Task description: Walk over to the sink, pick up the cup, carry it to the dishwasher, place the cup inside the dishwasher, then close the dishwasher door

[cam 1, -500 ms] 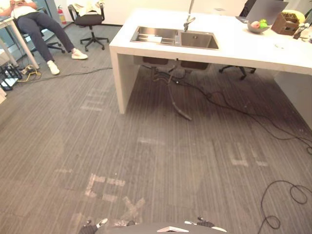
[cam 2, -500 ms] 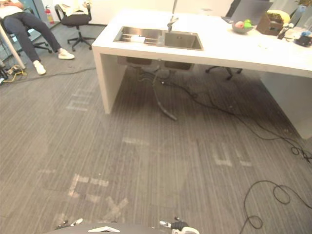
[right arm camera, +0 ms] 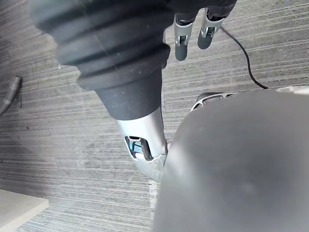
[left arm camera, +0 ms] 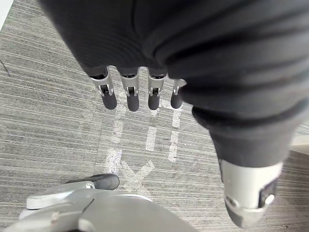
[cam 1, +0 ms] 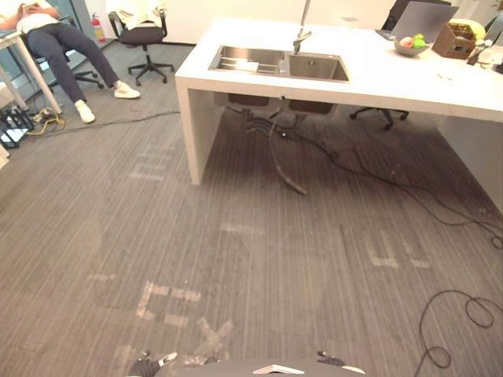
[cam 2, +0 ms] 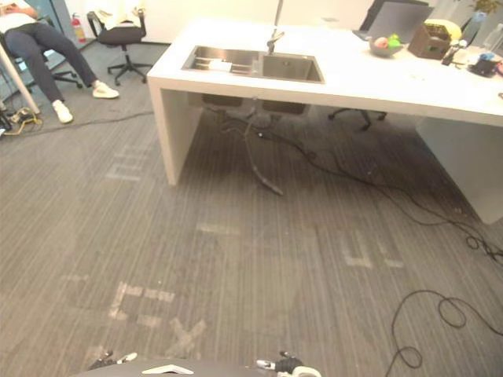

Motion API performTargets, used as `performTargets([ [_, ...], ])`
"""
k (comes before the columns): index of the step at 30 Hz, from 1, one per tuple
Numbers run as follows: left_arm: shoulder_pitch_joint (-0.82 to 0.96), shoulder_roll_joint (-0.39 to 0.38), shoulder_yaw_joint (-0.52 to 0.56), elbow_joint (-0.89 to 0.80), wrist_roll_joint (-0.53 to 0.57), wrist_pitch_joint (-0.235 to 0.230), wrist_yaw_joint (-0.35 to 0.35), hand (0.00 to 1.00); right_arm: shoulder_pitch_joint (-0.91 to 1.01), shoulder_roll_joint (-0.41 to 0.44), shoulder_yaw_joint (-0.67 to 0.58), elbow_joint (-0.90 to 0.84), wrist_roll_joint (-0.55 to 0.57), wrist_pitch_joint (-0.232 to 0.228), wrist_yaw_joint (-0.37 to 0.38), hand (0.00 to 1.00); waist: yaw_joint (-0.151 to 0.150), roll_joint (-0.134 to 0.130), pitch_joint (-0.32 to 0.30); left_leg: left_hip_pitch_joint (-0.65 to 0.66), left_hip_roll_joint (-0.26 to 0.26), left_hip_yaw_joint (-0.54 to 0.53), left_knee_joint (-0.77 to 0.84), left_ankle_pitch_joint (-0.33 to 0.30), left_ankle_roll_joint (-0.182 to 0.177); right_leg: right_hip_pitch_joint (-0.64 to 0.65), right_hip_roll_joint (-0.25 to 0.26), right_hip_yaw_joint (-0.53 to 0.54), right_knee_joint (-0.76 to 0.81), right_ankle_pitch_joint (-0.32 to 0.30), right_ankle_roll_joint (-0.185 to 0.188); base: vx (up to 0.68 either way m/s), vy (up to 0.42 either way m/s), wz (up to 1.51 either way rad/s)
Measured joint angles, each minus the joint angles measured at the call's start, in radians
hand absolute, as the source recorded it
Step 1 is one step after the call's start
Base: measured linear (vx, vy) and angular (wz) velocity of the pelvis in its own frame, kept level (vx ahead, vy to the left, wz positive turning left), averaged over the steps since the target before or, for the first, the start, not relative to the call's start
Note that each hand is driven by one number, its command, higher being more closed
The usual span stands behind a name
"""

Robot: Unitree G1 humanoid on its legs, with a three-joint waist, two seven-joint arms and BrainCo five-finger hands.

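Far left, a person (cam 1: 59,43) sits clear of my path. My left robot hand (left arm camera: 132,99) hangs empty, fingers straight and slightly spread. The sink (cam 1: 318,67) lies well ahead in the white table (cam 1: 393,82). A pale thing (cam 1: 247,65) in its left basin may be the cup, but it is too small to tell. Further right, cables (cam 1: 377,177) trail across the floor (cam 1: 236,259), and walking in on that side could snag a foot. The right robot hand (right arm camera: 181,48) hangs empty too, fingers straight.
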Motion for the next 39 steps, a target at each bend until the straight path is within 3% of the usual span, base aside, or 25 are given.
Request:
performTargets([
  [20,0.001,-0.001,-0.002,-0.001,0.016,0.011,0.017,0.0,0.004,-0.003,0.021,-0.002,0.003,-0.033,-0.025,0.0,-0.008,0.007,0.012,0.033,0.009,0.049,0.0,-0.012,-0.005,0.004,0.005,0.04,0.001,0.006,-0.005,-0.01,-0.013,-0.07],
  [22,0.001,-0.003,-0.001,-0.002,0.016,0.019,0.028,0.0,0.008,-0.003,0.016,-0.003,0.017,-0.034,-0.025,0.0,-0.009,0.011,0.015,0.033,0.007,0.047,0.0,-0.017,0.001,-0.006,-0.003,0.037,0.042,-0.026,0.001,-0.05,0.004,0.04],
  [24,0.001,-0.002,-0.001,-0.002,0.014,0.046,0.04,0.0,0.018,0.004,-0.007,-0.031,0.027,-0.046,-0.025,0.0,-0.011,-0.001,0.021,0.048,-0.01,0.044,0.001,-0.037,0.019,-0.071,-0.052,0.018,0.219,-0.126,0.046,-0.01,0.043,0.19],
  [26,0.005,-0.007,0.0,-0.002,-0.005,0.069,0.064,0.0,0.041,0.004,-0.011,-0.045,0.056,-0.059,-0.025,0.0,-0.011,0.001,0.022,0.057,-0.024,0.046,0.001,-0.048,0.037,-0.142,-0.095,0.025,0.409,-0.157,0.08,0.07,0.058,0.11],
  [27,0.011,-0.01,0.003,-0.001,-0.008,0.086,0.08,0.0,0.035,0.0,-0.01,-0.052,0.068,-0.066,-0.024,0.0,-0.013,0.005,0.025,0.059,-0.024,0.048,0.002,-0.05,0.046,-0.231,-0.129,0.022,0.607,-0.165,0.047,0.09,0.059,0.04],
  [29,0.008,-0.009,0.029,-0.001,-0.027,0.101,0.098,0.0,0.03,0.002,-0.01,-0.04,0.09,-0.078,-0.023,0.0,-0.017,-0.007,0.042,0.092,-0.022,0.044,0.007,-0.063,0.052,-0.317,-0.159,0.02,0.833,-0.194,-0.019,0.15,0.005,0.06],
  [30,0.013,-0.012,0.053,-0.001,-0.044,0.116,0.106,0.0,0.032,0.005,-0.009,-0.035,0.124,-0.086,-0.022,0.0,-0.018,-0.008,0.044,0.107,-0.007,0.043,0.008,-0.076,0.045,-0.331,-0.152,0.02,0.846,-0.229,-0.006,0.17,-0.029,0.03],
  [32,0.004,-0.019,0.082,-0.001,-0.049,0.13,0.119,0.0,0.032,0.007,-0.01,-0.028,0.172,-0.096,-0.022,0.0,-0.022,-0.003,0.052,0.098,0.022,0.036,0.053,-0.114,0.035,-0.348,-0.113,0.016,0.754,-0.248,-0.001,0.18,-0.051,-0.02],
  [33,-0.012,-0.026,0.096,-0.001,-0.052,0.132,0.123,0.0,0.033,0.006,-0.012,-0.027,0.188,-0.111,-0.022,0.0,-0.03,0.005,0.078,0.079,0.06,0.033,0.112,-0.154,0.027,-0.367,-0.059,0.017,0.626,-0.238,-0.001,0.28,-0.105,0.01],
  [35,-0.038,-0.028,0.103,0.0,-0.051,0.136,0.123,0.0,0.041,0.011,-0.022,-0.031,0.197,-0.132,-0.02,0.0,-0.043,0.014,0.093,0.06,0.092,0.01,0.157,-0.194,0.011,-0.411,-0.008,0.037,0.505,-0.191,0.003,0.3,-0.124,0.16],
  [36,-0.066,-0.028,0.117,-0.001,-0.049,0.138,0.123,0.0,0.044,0.019,-0.037,-0.034,0.197,-0.143,-0.02,0.0,-0.051,0.014,0.105,0.059,0.103,-0.017,0.177,-0.221,-0.002,-0.453,0.013,0.073,0.43,-0.133,0.007,0.34,-0.171,0.45],
  [37,-0.087,-0.026,0.123,-0.002,-0.042,0.138,0.123,0.0,0.067,0.032,-0.06,-0.034,0.197,-0.144,-0.02,0.0,-0.056,0.008,0.112,0.06,0.102,-0.043,0.204,-0.258,-0.016,-0.489,0.012,0.106,0.384,-0.084,0.012,0.36,-0.2,0.53],
  [39,-0.097,-0.029,0.157,-0.004,-0.042,0.14,0.122,0.0,0.107,0.05,-0.087,-0.036,0.198,-0.139,-0.02,0.0,-0.063,0.001,0.118,0.079,0.091,-0.088,0.264,-0.339,-0.036,-0.508,-0.025,0.13,0.395,-0.056,0.003,0.39,-0.27,0.7],
])
